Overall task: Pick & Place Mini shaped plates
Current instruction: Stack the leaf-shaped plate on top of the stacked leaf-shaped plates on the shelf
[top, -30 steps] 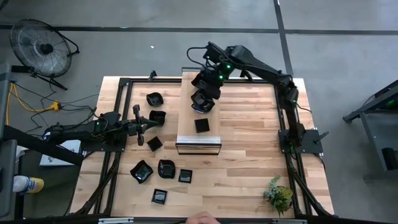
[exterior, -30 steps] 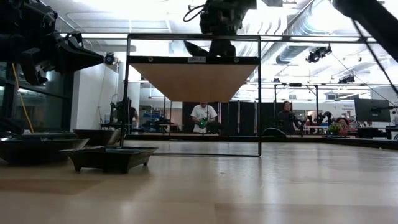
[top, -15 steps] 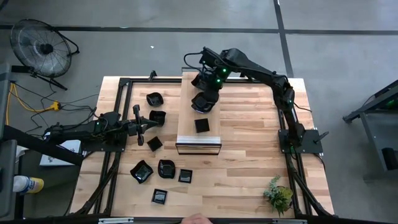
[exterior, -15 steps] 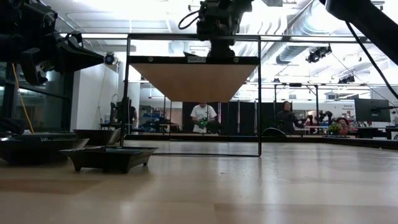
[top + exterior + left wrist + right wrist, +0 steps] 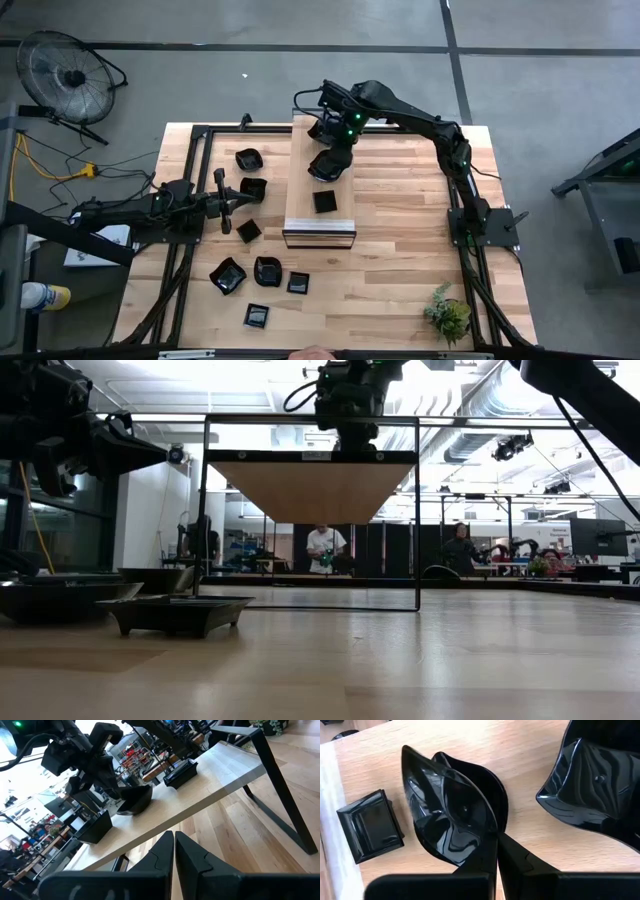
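Right gripper (image 5: 496, 851) reaches over the raised shelf (image 5: 303, 190), pinching a leaf-shaped plate (image 5: 451, 820).

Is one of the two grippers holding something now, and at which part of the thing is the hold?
The right gripper is shut on the rim of a leaf-like black plate, above the raised shelf. The left gripper is shut and holds nothing.

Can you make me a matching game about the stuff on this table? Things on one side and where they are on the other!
1. small green plant
2. square glossy black plate
3. leaf-shaped glossy black plate
4. left gripper

A. pinched by the right gripper
B. lying on the raised wooden shelf
C. at a corner of the wooden table
D. jaws shut, holding nothing

Pairs: 1-C, 2-B, 3-A, 4-D
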You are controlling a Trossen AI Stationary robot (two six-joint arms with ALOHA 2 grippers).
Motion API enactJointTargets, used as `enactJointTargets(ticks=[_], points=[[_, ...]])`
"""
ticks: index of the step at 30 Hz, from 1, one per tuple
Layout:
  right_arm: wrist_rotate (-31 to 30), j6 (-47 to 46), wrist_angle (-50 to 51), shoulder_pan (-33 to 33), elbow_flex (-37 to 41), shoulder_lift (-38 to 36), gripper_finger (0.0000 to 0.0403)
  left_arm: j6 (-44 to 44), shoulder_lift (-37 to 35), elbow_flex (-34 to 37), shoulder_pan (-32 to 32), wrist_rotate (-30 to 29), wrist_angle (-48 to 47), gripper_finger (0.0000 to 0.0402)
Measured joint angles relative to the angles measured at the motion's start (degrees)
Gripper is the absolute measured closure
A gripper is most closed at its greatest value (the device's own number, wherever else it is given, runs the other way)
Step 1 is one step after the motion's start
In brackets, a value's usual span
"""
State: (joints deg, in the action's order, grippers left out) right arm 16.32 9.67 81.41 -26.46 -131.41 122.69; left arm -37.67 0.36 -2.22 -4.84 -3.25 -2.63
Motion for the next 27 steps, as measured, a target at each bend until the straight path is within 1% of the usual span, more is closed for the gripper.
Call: enactJointTargets(ticks=[5,16,27], points=[[-2.86,0.52,0.06,0.11,0.0,0.0,0.0402,0.0,0.0,0.0,0.0,0.0,-0.01,0.0389],[-2.06,0.91,0.15,0.11,0.0,0.0,0.0398,0.0,0.01,-0.01,-0.02,0.0,-0.02,0.0389],[-2.04,2.16,0.22,0.15,0.0,-0.02,0.0332,0.0,0.0,-0.01,-0.01,0.0,-0.01,0.0389]])
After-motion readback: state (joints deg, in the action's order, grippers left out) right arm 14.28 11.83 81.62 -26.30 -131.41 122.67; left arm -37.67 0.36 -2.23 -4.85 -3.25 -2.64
